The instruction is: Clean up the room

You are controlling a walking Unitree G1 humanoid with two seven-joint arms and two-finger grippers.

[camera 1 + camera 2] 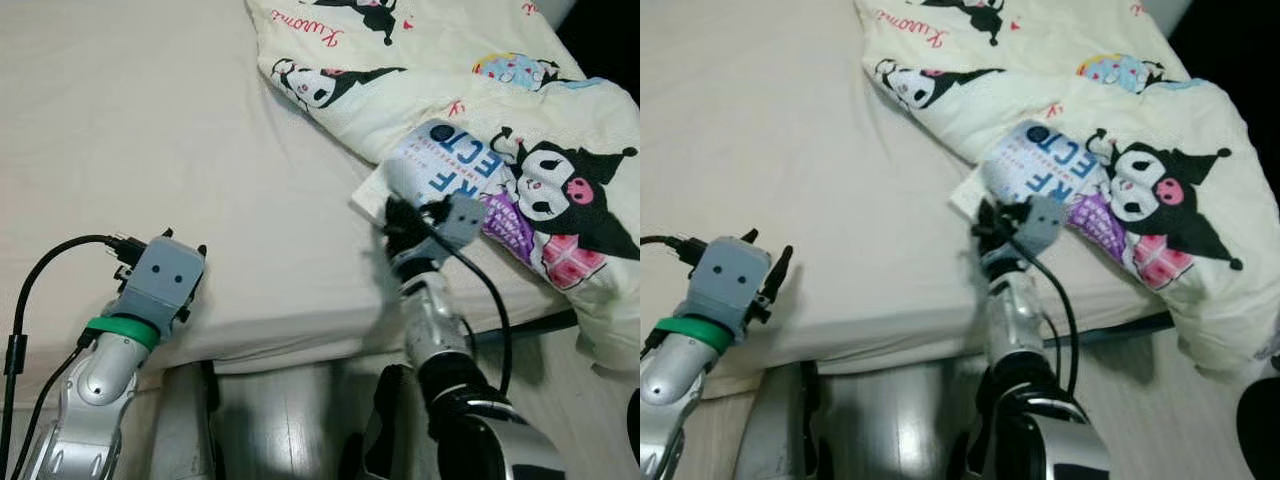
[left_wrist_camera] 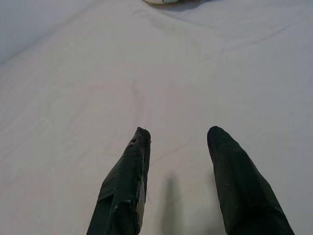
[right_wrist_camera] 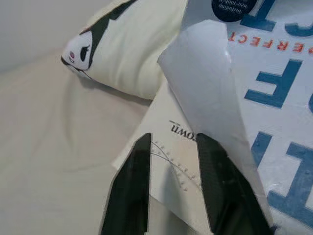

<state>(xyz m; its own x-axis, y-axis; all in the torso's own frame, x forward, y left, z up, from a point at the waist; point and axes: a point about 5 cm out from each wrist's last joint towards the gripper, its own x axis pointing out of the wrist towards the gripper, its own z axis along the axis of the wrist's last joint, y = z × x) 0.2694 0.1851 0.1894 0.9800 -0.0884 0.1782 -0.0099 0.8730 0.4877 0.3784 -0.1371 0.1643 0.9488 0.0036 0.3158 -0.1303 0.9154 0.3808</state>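
Two silver arms w/ black elbow joints. Left arm (image 1: 100,375): green band at wrist, grey camera box w/ two dark screws, black cable looping off toward 9 o'clock. Right arm (image 1: 440,330): grey box at wrist, black cable trailing along forearm. Fingers (image 2: 124,188) long, black, tapered, matte.

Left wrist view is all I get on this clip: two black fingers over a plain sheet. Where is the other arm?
Observer: The right gripper is at the near corner of a magazine on the bed, jaws open over it.
Operator: Is the magazine lying free?
Observer: No, part of it looks covered by a cartoon-print quilt.
Operator: Cover flat?
Observer: No, the cover curls up at that corner.
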